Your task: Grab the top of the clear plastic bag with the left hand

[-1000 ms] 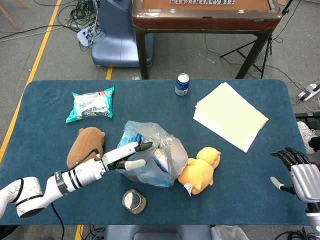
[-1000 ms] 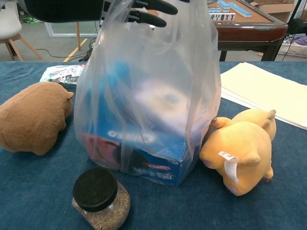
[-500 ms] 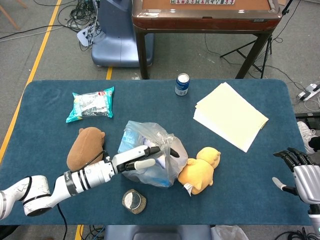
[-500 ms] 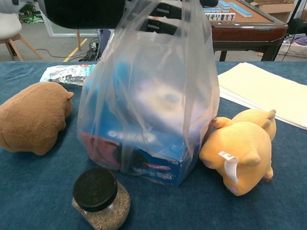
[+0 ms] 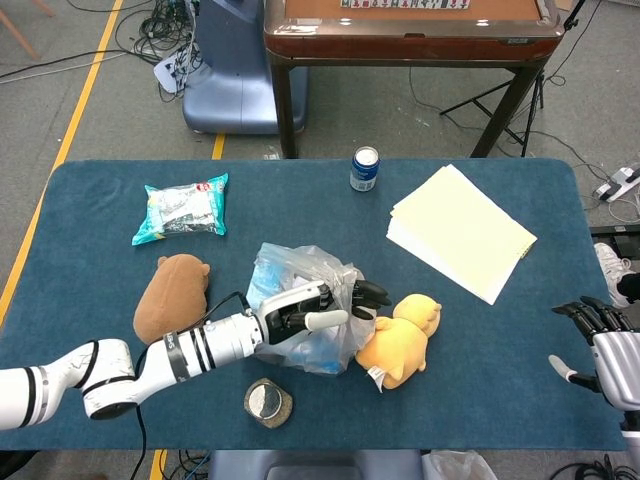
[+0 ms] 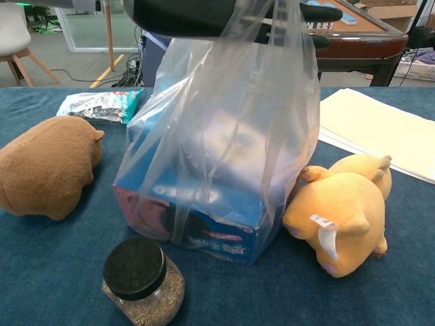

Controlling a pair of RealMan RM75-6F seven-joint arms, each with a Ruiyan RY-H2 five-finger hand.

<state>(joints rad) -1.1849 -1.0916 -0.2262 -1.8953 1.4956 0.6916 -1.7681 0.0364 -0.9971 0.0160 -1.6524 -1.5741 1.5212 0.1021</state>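
Left robot hand (image 5: 318, 310) over clear plastic bag (image 6: 224, 136) top; grip unclear. Right robot hand (image 5: 600, 345) spread, holding nothing.

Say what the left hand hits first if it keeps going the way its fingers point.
Probably the yellow plush: the left hand lies across the bag top, fingers aimed that way. It may pass above; depth is unclear.

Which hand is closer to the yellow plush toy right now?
Left. The left hand is over the clear plastic bag beside the yellow plush toy; the right hand is off at the table's right edge.
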